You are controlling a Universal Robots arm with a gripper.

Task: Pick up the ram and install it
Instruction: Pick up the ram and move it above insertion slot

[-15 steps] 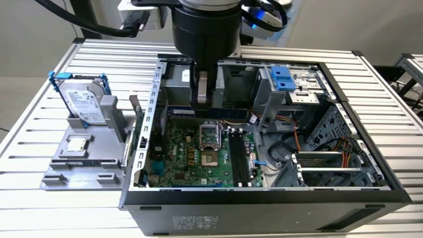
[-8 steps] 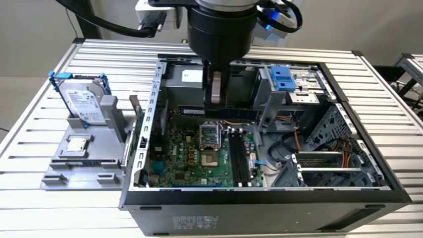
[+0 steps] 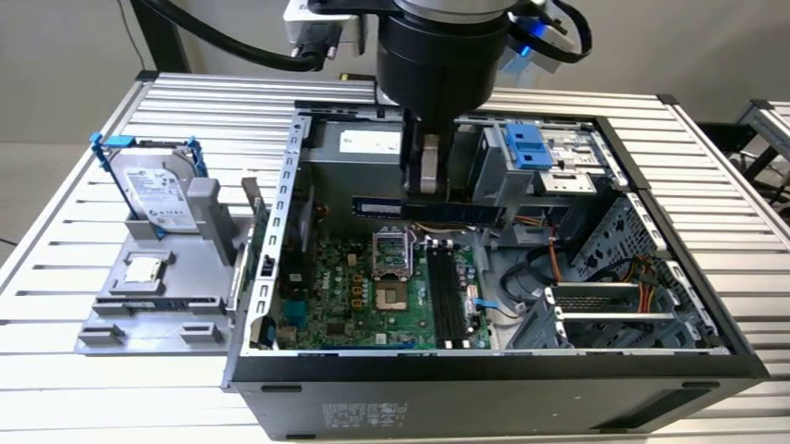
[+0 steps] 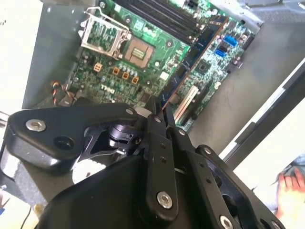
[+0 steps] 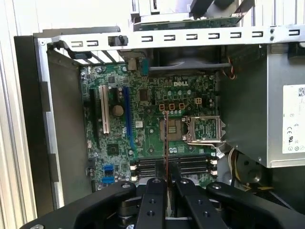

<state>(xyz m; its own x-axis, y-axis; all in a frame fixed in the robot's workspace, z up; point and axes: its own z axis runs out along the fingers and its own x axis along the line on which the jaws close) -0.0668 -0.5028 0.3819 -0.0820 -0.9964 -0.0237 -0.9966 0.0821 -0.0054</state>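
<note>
Ram (image 3: pixel 463 213) clamped in gripper (image 3: pixel 426 197), over motherboard (image 3: pixel 358 287) (inside open case (image 3: pixel 494 381))

I read this as a robotics lab / test cell. Evidence: slotted alu-profile table (image 3: pixel 185 102), open PC case (image 3: pixel 494 375) flat on it w/ mobo (image 3: pixel 358 287) exposed, HDD (image 3: pixel 154 190) standing in grey jig (image 3: pixel 148 314) beside it, robot arm (image 3: pixel 438 55) overhead w/ gripper (image 3: pixel 428 190) clamped on the ram (image 3: pixel 469 213) above case. 2nd similar table (image 3: pixel 768 125) at exterior view's right edge.
</note>
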